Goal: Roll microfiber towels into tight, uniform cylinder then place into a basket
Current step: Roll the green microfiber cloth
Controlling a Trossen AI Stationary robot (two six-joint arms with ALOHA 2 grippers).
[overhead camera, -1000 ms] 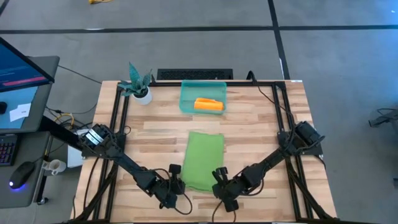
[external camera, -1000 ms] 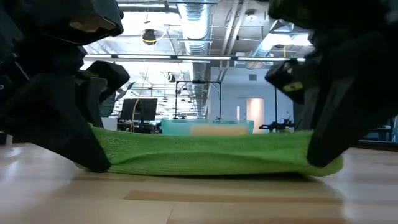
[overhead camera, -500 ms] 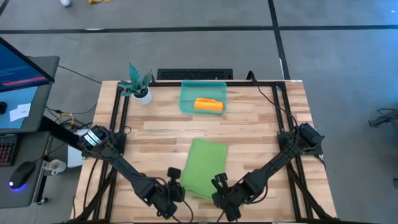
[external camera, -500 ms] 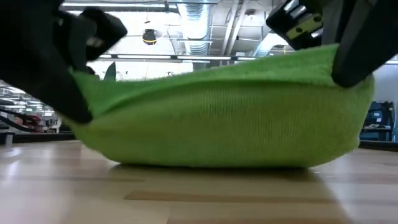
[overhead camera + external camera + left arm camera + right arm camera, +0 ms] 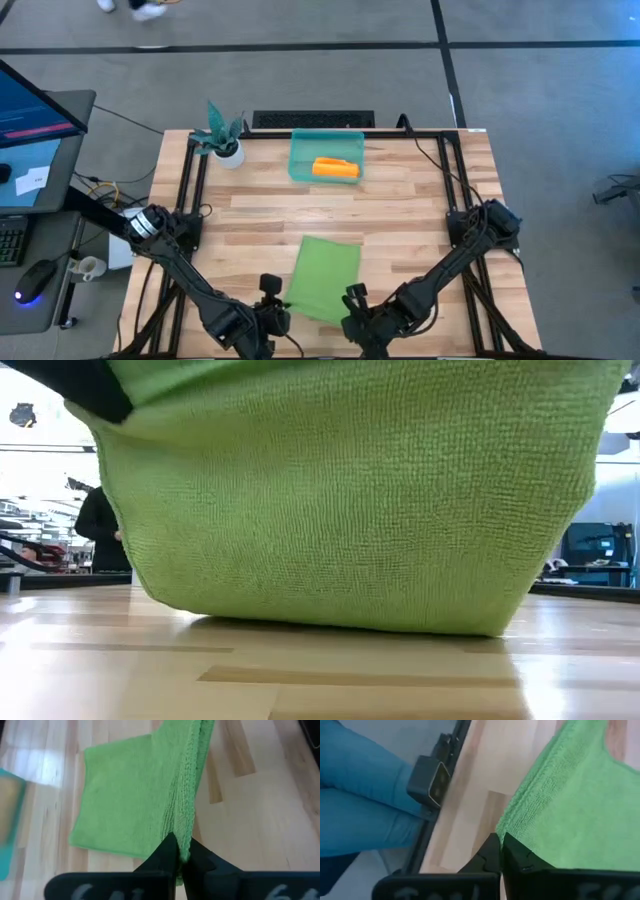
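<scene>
left tool (image 5: 272, 312) pinching green towel (image 5: 325, 277) corner | right tool (image 5: 355, 318) pinching other corner | edge lifted

The green towel's (image 5: 322, 278) near edge has been lifted and drawn toward 6 o'clock by both hands.

Nothing here can be read. The monitor (image 5: 35, 105) off the table's left edge shows only faint lines, far too small to make out, and the pale marks on the gripper body in the left wrist view are blurred past reading.
</scene>
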